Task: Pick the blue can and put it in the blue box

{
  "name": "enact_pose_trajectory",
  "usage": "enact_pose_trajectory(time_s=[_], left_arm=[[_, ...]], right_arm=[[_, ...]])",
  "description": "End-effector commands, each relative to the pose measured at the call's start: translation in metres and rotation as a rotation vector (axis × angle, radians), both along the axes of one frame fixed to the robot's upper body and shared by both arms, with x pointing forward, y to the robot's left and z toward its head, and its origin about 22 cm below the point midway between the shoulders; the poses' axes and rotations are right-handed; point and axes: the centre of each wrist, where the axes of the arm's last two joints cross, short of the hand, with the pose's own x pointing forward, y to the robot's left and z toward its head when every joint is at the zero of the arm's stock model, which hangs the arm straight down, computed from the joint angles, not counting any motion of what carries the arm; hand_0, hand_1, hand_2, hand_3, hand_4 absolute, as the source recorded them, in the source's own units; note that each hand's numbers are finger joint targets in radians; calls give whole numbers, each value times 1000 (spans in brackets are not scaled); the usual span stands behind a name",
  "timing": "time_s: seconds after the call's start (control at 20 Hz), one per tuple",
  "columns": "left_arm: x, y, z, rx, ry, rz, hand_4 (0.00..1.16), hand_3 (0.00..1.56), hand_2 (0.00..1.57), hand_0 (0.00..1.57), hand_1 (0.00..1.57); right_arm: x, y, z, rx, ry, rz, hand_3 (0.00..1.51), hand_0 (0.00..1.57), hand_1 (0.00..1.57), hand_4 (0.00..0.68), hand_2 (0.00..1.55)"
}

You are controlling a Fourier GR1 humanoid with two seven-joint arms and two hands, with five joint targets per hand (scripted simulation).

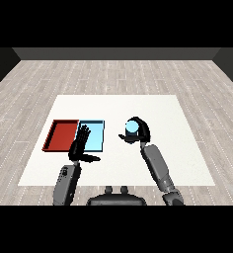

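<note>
Bare white table [153, 106] between blue can [132, 127] and light blue tray [96, 137]; left hand [79, 147] over tray's near edge.

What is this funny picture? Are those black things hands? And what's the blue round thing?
You're looking through a robot's eyes, from its head down onto a white table. The two grey arms coming in from the bottom corners are its own arms, and yes, each ends in a black robot hand. The right robot hand is curled round a blue can, holding it. The left robot hand is open, fingers straight, in front of two flat trays lying side by side: a red tray and a light blue tray. The robot's job is to put the can into the blue tray; the can isn't there yet, it's off to the right of the trays.
</note>
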Motion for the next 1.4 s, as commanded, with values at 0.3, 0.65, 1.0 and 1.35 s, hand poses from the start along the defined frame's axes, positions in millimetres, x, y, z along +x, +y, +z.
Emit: enact_pose_trajectory(time_s=[0.3, 0.65, 1.0, 1.35], left_arm=[[30, -51, 2, 9, 87, -76, 0, 0, 0, 0, 0], [14, -69, 12, 84, 102, -65, 0, 0, 0, 0, 0], [42, -80, -10, 83, 96, -78, 0, 0, 0, 0, 0], [38, -101, -18, 89, 125, -118, 0, 0, 0, 0, 0]], right_arm=[[8, 19, -1, 1, -9, 35, 1431, 1452, 1452, 614, 1463], [-9, 14, -7, -12, -31, 70, 1432, 1442, 1442, 606, 1451], [-10, 57, 4, -23, -39, 106, 1426, 1422, 1422, 625, 1462], [-11, 43, -1, -30, -43, 136, 1423, 1432, 1432, 614, 1462]])
